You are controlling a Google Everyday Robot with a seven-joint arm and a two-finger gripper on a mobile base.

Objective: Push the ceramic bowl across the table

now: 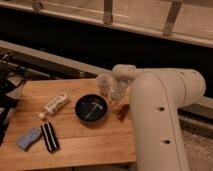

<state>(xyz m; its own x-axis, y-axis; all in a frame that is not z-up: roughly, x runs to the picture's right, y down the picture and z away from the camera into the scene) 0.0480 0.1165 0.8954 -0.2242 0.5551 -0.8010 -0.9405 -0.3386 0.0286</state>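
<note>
The ceramic bowl (pixel 91 108) is round, shallow and black with pale streaks inside. It sits near the middle of the light-brown wooden table (pixel 85 147). My gripper (pixel 116 97) hangs down from the white arm just right of the bowl's far right rim, close to it. A small translucent cup (pixel 104 83) stands just behind the bowl, left of the gripper.
A small reddish-brown object (pixel 122 112) lies right of the bowl, under the arm. A white tube (pixel 55 104) lies left of the bowl. A blue sponge (pixel 28 138) and a black striped item (pixel 49 136) lie at the front left. The large white arm body (pixel 162 120) covers the table's right side.
</note>
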